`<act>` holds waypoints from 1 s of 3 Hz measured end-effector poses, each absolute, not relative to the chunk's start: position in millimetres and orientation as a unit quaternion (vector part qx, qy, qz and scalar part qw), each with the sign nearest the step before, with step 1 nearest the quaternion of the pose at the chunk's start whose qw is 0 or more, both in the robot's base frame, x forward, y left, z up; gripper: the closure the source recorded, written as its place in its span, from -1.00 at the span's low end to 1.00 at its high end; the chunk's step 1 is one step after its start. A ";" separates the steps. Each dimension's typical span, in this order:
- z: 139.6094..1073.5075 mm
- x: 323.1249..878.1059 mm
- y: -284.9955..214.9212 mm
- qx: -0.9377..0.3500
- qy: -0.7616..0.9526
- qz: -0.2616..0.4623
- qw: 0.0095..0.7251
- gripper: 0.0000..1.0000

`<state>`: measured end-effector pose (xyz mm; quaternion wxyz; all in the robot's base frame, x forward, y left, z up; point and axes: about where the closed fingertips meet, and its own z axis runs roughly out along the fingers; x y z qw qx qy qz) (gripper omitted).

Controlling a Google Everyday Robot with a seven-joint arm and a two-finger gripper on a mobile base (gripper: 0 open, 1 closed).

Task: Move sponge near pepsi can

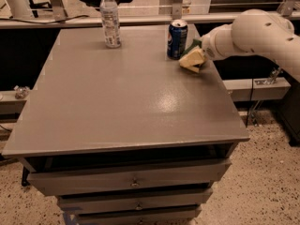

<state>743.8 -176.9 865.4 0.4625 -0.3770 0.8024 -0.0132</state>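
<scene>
The pepsi can, dark blue with a silver top, stands upright near the table's far right edge. My gripper comes in from the right on a white arm and sits low over the table, just right of the can. Its fingers are shut on the sponge. Only a strip of the sponge's dark green top shows behind its pale yellow body. The gripper and the can stand a small gap apart.
A clear plastic water bottle stands upright at the far middle-left of the grey table. The table's right edge runs just below the gripper. Drawers sit under the tabletop. Rails and chairs stand behind the table.
</scene>
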 end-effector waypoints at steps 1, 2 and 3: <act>858.7 749.2 -178.9 -0.369 0.808 -0.008 0.459 0.72; 850.6 751.5 -176.3 -0.366 0.814 0.001 0.452 0.26; 845.4 751.4 -174.3 -0.366 0.817 0.009 0.446 -0.22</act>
